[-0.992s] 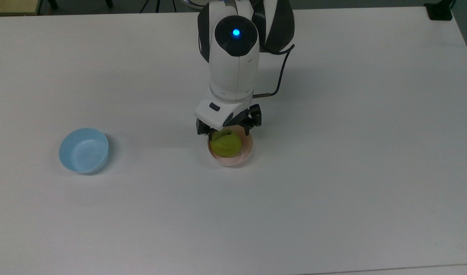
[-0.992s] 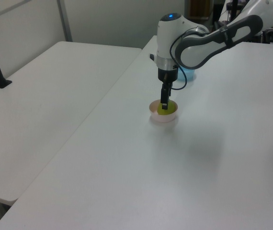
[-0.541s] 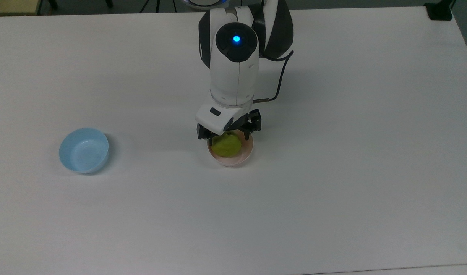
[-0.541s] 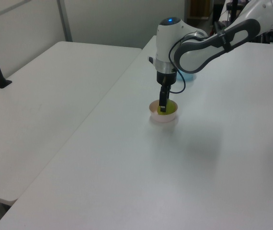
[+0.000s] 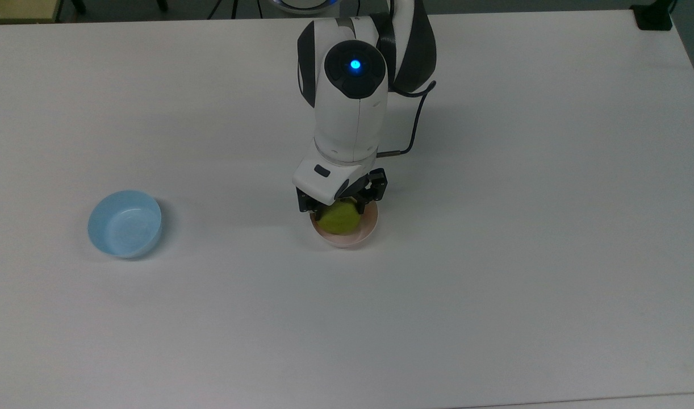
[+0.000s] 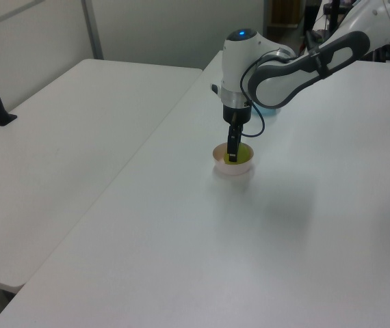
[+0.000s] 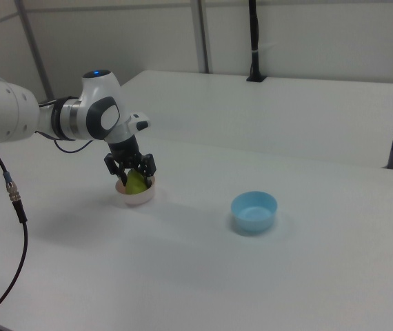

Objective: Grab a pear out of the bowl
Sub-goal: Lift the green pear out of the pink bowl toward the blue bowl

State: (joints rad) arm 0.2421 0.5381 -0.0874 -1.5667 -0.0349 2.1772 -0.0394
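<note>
While no writing is readable, you have the pear (image 5: 337, 218) in the pink bowl (image 5: 352, 237) at table (image 5: 494, 284) centre, the end effector (image 5: 340, 203) right over it, fingers spread astride it, unclenched.

The tool (image 5: 341, 205) has sunk lower around the pear (image 5: 337, 218).

Top view looks straight down on the white table (image 5: 494, 284), fairly close. Left view and right view sit lower, further back, on opposite sides, angled down. All three share the pink bowl (image 5: 365, 234) mid-frame.
</note>
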